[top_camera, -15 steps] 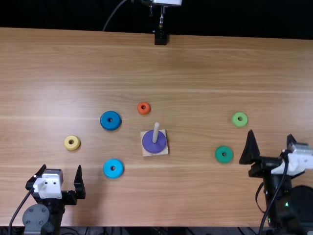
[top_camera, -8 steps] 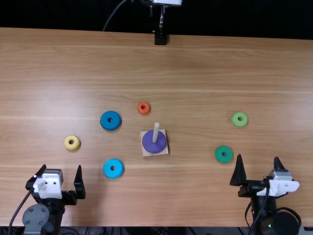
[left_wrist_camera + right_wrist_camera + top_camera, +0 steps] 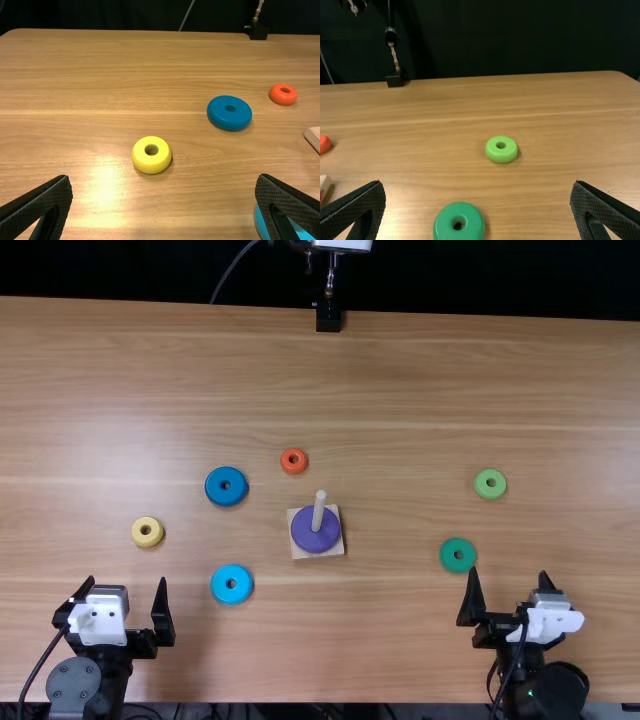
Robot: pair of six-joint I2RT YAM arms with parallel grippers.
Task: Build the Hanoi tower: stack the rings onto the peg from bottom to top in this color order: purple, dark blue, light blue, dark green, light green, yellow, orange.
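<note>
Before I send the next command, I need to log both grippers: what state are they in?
Left gripper: open, holding nothing.
Right gripper: open, holding nothing.

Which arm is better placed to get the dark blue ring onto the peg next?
Left, most likely: the dark blue ring lies on that side of the peg, and the left end effector is open, empty and nearer to it than the right one.

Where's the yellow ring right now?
In the top view, the yellow ring lies on the left side of the table, nearest the dark blue ring.
</note>
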